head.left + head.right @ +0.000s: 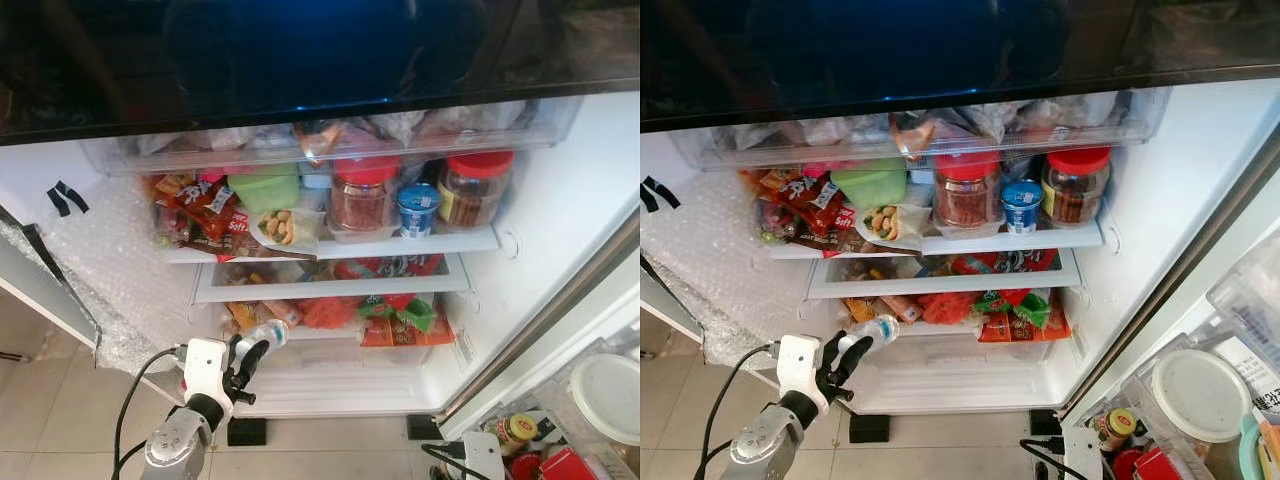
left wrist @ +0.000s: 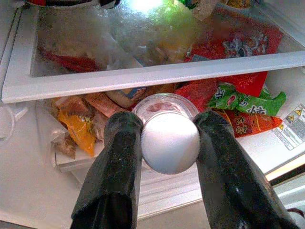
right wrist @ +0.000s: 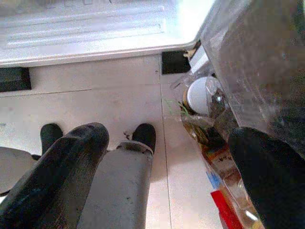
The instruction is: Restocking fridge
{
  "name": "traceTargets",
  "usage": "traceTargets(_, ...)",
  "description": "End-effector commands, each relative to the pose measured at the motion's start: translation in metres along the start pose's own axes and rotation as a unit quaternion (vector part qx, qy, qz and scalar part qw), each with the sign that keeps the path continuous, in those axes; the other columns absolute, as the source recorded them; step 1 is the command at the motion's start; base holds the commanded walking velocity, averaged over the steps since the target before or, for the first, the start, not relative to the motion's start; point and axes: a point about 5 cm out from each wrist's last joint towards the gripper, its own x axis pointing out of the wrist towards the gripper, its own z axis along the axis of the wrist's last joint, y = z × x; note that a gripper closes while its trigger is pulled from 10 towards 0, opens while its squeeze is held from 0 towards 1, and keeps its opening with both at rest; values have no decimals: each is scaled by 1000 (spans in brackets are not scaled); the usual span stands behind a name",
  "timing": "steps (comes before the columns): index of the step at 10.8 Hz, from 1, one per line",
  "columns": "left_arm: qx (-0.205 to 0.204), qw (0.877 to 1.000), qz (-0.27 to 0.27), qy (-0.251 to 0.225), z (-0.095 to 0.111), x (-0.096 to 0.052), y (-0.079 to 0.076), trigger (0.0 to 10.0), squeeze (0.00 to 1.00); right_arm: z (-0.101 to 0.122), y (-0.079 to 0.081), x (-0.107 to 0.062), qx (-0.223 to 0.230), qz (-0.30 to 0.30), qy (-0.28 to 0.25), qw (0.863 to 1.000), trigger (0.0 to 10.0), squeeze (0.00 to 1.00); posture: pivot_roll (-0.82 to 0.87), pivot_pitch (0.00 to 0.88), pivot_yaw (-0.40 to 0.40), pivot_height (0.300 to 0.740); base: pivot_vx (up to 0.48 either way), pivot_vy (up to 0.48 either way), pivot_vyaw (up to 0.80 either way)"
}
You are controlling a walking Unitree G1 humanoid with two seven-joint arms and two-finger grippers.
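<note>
The small bottle (image 2: 164, 129) showed mostly its white cap in the left wrist view; its body lay behind the cap and between the black fingers (image 2: 116, 162). Packets in the top drawer (image 1: 340, 135) were blurred behind frosted plastic, their contents unreadable. The label on the blue-lidded cup (image 1: 418, 208) was too small to read. The right arm (image 1: 478, 455) was cut off by the lower edge. The clear bin (image 3: 257, 62) in the right wrist view ran past the frame, its contents indistinct.
</note>
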Motion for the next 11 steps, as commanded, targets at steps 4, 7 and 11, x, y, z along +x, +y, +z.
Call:
traceTargets(4, 7, 1000, 4, -3, 5, 3, 4, 10000, 0, 1, 3, 0, -27, 19, -11, 999, 10000, 0, 100, 113, 77, 655, 0, 0, 0)
traceTargets(7, 7, 1000, 1, -11, 10, 7, 2, 10000, 0, 1, 3, 0, -23, 16, -12, 1000, 10000, 0, 96, 118, 78, 655, 0, 0, 0)
traceTargets(11, -11, 999, -1, -44, 29, 23, -1, 10000, 0, 1, 4, 0, -26, 22, -12, 999, 10000, 0, 100, 125, 81, 655, 0, 0, 0)
